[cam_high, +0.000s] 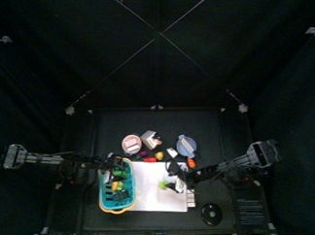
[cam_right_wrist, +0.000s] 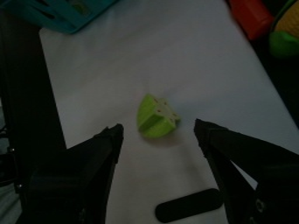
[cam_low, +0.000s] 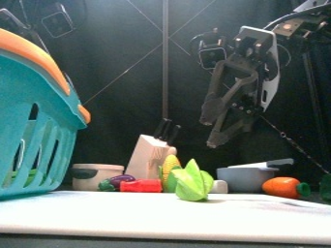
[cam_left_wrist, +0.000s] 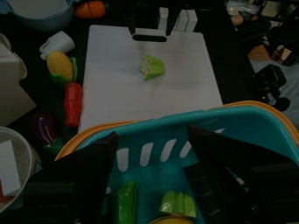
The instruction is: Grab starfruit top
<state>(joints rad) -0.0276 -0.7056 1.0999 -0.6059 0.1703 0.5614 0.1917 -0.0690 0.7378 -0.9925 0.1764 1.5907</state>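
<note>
The starfruit (cam_right_wrist: 156, 117) is a small yellow-green wedge lying on the white cutting board (cam_right_wrist: 128, 70). It also shows in the front view (cam_low: 192, 181), the top view (cam_high: 164, 186) and the left wrist view (cam_left_wrist: 153, 68). My right gripper (cam_right_wrist: 158, 131) hangs above it, open and empty, with one jaw on each side of the fruit; in the front view (cam_low: 218, 121) it is well above the board. My left gripper (cam_left_wrist: 158, 150) is open and empty over the teal basket (cam_left_wrist: 176, 122), apart from the starfruit.
The teal basket (cam_low: 33, 126) with an orange rim stands at the board's left and holds toy food. Behind the board lie a pink-white pot (cam_high: 131, 144), a blue-grey bowl (cam_high: 188, 144), corn (cam_left_wrist: 59, 65), a red piece (cam_left_wrist: 73, 103) and a carrot (cam_low: 280, 187).
</note>
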